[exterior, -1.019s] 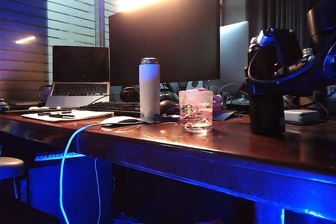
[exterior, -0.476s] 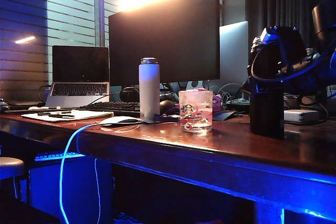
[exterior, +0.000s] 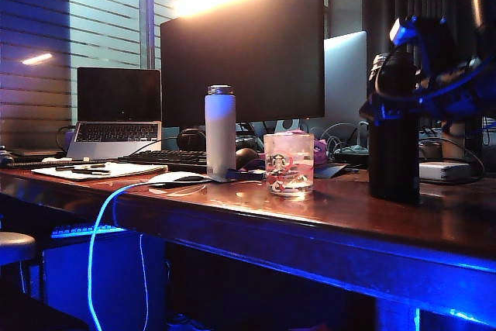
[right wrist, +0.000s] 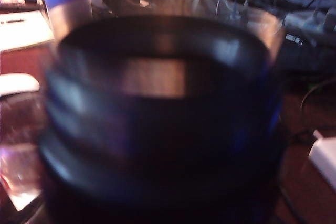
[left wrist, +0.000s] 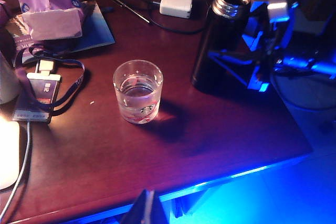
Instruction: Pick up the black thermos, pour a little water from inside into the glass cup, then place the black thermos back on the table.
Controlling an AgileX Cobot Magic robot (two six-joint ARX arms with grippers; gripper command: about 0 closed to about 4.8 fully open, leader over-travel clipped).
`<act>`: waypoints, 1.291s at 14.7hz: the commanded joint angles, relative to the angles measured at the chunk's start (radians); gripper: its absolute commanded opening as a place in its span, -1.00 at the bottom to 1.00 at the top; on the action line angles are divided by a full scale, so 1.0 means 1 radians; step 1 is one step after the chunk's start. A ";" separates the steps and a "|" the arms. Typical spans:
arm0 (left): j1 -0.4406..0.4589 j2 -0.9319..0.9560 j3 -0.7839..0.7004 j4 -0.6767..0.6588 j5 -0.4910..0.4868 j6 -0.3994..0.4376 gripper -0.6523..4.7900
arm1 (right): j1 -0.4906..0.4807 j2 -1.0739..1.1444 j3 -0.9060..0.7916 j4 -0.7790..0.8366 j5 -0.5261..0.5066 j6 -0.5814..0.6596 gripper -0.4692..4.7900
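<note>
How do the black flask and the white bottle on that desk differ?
The black thermos is matte and dark; the white bottle is pale with a silvery cap. The thermos is uncapped, its threaded mouth open, while the bottle is closed. The right claw stands open around the thermos; nothing is near the bottle. Both stand upright on the table.

An office desk: large dark monitor [exterior: 242,48]; open laptop [exterior: 116,114]; keyboard [exterior: 164,160]; window blinds [exterior: 35,44] behind

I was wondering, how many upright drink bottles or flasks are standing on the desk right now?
3: the white bottle stands left of the glass cup; the black thermos stands right of it, at the right gripper; a silver flask stands at the back right. Clutter behind may hide others.
</note>
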 commanded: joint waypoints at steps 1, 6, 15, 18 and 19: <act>0.000 -0.002 0.004 0.013 0.006 0.001 -0.77 | 0.001 -0.053 -0.022 -0.005 0.007 0.000 1.00; 0.000 -0.002 0.004 0.013 0.006 0.001 -0.77 | 0.001 -0.128 -0.108 -0.011 0.015 0.000 1.00; 0.000 -0.002 0.004 0.013 0.006 0.001 -0.77 | 0.001 -0.642 -0.393 -0.047 0.035 0.000 -0.82; 0.000 -0.002 0.004 0.013 0.006 0.000 -0.77 | 0.000 -0.903 -0.442 -0.354 0.045 -0.001 -0.82; 0.000 -0.002 0.004 0.013 0.006 0.001 -0.77 | 0.000 -0.989 -0.447 -0.496 0.075 -0.002 -0.82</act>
